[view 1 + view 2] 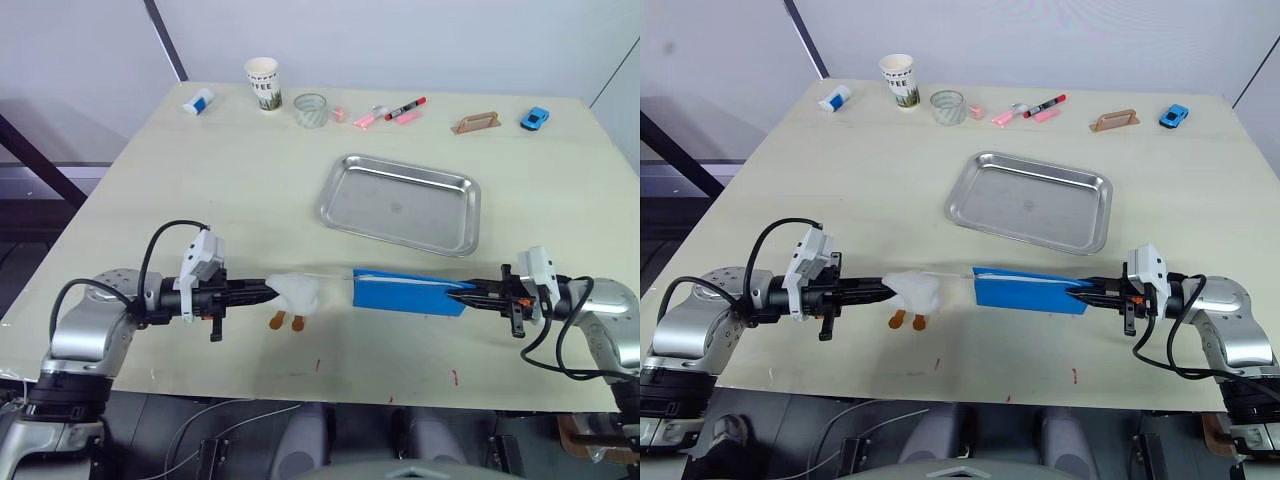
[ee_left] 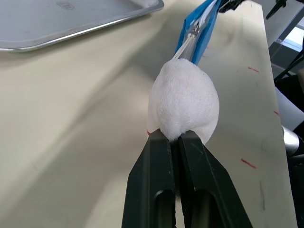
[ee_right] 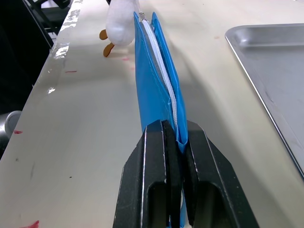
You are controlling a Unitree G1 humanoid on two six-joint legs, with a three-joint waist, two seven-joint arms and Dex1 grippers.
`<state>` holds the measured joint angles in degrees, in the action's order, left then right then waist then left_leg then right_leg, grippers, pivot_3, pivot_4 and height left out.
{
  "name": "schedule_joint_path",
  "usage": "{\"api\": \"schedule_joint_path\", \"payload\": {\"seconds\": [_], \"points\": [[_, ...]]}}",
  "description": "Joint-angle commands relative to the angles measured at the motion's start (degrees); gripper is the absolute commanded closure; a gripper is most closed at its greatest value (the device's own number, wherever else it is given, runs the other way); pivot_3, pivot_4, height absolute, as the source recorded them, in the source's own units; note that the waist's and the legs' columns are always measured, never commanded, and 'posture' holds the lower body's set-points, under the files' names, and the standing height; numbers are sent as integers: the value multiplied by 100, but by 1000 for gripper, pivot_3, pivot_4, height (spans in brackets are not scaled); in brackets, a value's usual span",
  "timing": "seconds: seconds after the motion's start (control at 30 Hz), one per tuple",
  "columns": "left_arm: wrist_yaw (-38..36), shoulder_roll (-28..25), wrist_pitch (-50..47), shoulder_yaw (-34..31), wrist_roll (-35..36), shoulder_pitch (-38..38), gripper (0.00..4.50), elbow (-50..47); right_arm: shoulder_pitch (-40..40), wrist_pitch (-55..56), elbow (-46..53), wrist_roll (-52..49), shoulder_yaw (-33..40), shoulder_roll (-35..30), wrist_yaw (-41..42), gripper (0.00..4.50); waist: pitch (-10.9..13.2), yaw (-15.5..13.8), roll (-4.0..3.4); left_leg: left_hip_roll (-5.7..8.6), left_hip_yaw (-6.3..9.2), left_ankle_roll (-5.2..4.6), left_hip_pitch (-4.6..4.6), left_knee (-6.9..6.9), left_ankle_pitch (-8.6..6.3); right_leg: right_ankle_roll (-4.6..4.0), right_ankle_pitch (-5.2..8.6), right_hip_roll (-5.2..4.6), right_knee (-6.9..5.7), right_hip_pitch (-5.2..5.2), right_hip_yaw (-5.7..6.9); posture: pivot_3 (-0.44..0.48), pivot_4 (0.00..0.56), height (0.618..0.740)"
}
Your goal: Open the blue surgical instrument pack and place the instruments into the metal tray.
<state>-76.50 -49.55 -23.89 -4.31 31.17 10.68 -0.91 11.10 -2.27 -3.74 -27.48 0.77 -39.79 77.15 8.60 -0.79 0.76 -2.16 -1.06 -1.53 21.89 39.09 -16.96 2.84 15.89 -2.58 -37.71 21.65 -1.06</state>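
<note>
I count one pack (image 1: 410,293), one tray (image 1: 400,203) and two grippers on my desk (image 1: 200,180). The pack is held up on edge just in front of the tray, nearer the robot. My right gripper (image 1: 470,292) has its jaws clamped tight on the pack's right end. My left gripper (image 1: 268,289) has its jaws pinched shut on one white plush toy (image 1: 297,292), which hangs off the pack's zipper at its left end. Behind the tray I count two cups (image 1: 263,83) and one toy car (image 1: 535,118).
</note>
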Motion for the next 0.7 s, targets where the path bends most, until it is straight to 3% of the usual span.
{"api": "schedule_joint_path", "payload": {"seconds": [0.03,0.53,0.7], "points": [[69,41,74,-58,-34,-63,4478,-144,49,-139,62,-189,199,23,-29,4500,0,6,0,0,0,0,0,0,0,0,0,0,0,0,0,0,150,740],[-288,-15,578,13,-414,-142,4478,479,-20,-2364,1109,-2544,1216,31,-309,4500,3,2,-2,-2,1,0,4,-2,0,0,0,-3,0,3,1,0,150,740],[-397,-36,747,19,-467,-135,4478,658,0,-2673,1208,-2724,1410,49,-449,4500,3,9,-2,-3,2,0,4,-2,0,-1,0,-6,0,3,2,0,150,740]]}}
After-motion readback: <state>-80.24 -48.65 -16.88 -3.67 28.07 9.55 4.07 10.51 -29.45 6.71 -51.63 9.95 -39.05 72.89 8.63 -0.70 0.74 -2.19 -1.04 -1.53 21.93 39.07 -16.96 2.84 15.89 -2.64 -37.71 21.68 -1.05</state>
